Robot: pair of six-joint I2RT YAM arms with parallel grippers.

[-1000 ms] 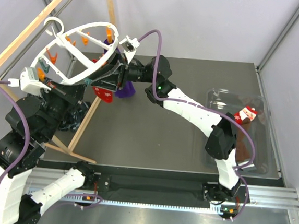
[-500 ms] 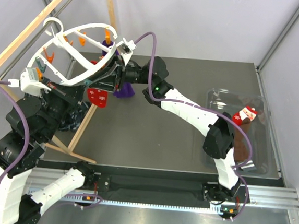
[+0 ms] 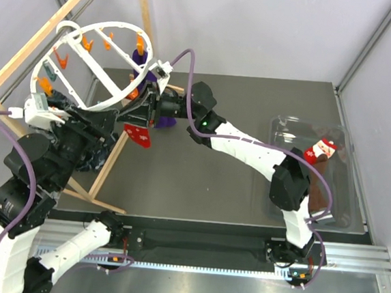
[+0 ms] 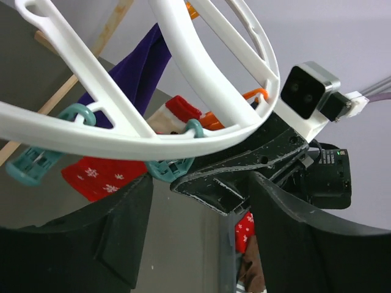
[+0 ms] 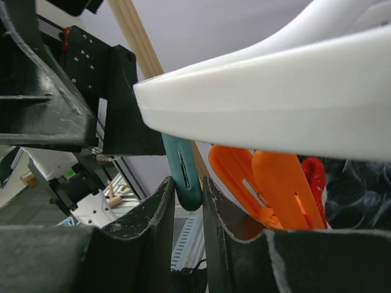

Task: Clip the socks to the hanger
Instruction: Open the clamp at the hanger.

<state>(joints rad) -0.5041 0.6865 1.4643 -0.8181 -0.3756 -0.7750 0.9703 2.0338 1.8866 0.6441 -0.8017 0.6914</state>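
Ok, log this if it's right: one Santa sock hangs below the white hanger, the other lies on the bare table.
Not right. The other sock lies inside the clear tray, not on the bare table; the top view shows it. One Santa sock does hang below the white hanger.
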